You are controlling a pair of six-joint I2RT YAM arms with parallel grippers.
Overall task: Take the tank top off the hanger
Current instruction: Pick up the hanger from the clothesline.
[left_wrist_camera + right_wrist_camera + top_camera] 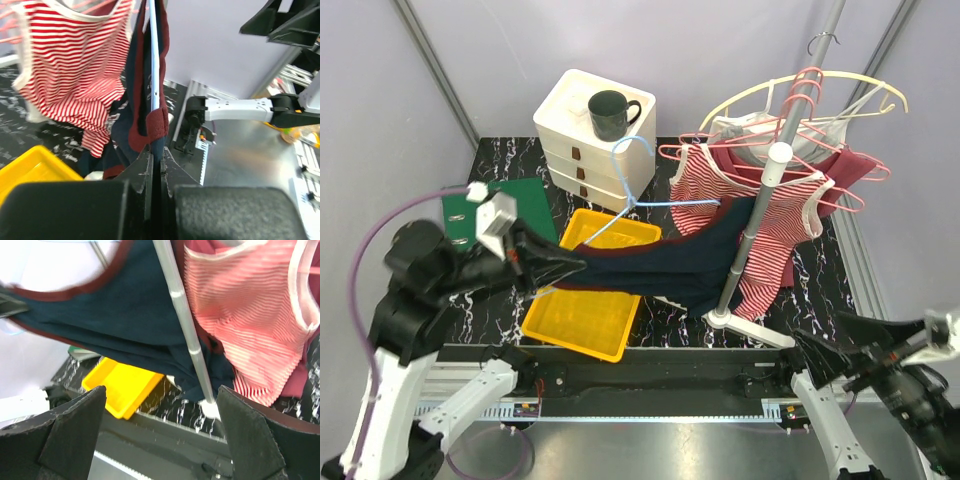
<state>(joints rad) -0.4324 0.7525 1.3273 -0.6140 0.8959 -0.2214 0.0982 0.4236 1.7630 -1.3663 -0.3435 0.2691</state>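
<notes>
Left arm [430, 265] reaches in from the left of the overhead frame. Left jaws are clamped shut on the edge of the navy tank top [670, 262]; the wrist view shows dark fabric with maroon trim pinched between them. The tank top is stretched sideways across the middle of the frame, from the jaws over the yellow bin [580, 315] toward the rack pole [760, 215]. Its far end is still on the light blue hanger [670, 203], which sits tilted above the bin. I cannot tell whether its hook is on the rack.

Right arm [890, 365] is raised at the bottom right, well away from the clothes. Right jaws are spread wide with nothing between them, facing the tank top and pole in the wrist view.

A red striped top [790, 215] hangs on pink hangers right of the pole. White drawers [585, 130] with a dark mug [610, 113] on top are at upper centre, and a green board [525, 195] lies on the black marbled surface [500, 300] to their left.
</notes>
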